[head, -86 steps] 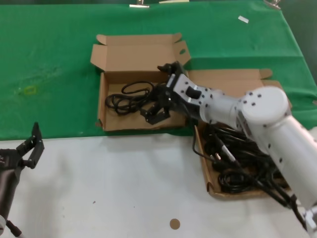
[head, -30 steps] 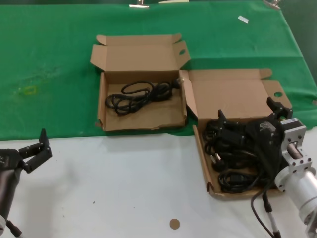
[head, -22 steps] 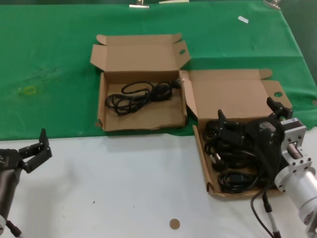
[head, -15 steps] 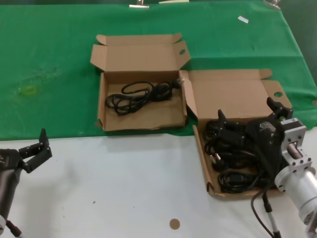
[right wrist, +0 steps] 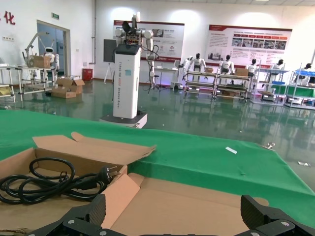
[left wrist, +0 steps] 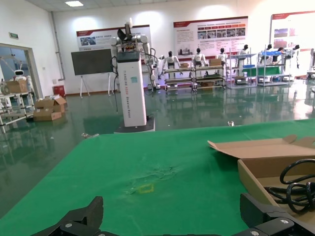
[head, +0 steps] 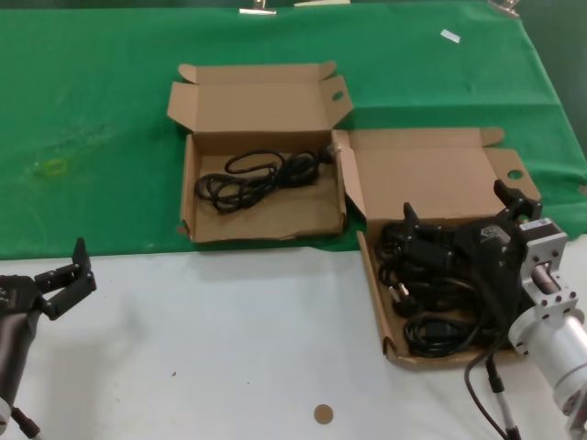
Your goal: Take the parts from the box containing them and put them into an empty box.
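The right gripper [head: 463, 225] sits over the near-right box [head: 431, 174], its silver forearm reaching in from the near right corner and its black fingers [head: 410, 221] spread wide above the heap of black cables [head: 431, 293] that fills that box; nothing is between the fingers. In the right wrist view the two fingertips [right wrist: 88, 214] stand far apart at the lower edge, with the box's bare cardboard lid [right wrist: 187, 201] between them. This full box lies half on the white tabletop [head: 229, 339] and half on the green cloth [head: 92, 119], its lid folded back toward the far side. To its left and slightly farther off, wholly on the green cloth, stands the second box [head: 266, 220], also with its lid raised at the far side; one coiled cable [head: 261, 174] lies in its far half, the plug end toward the right wall. The two boxes stand just beside each other, the right wall of the left box near the left flap of the right one. The left gripper [head: 64, 280] is parked at the near left edge over the white tabletop, well apart from both boxes, its dark arm coming from the near left corner and its fingers spread with nothing held; the left wrist view shows the tips wide apart.
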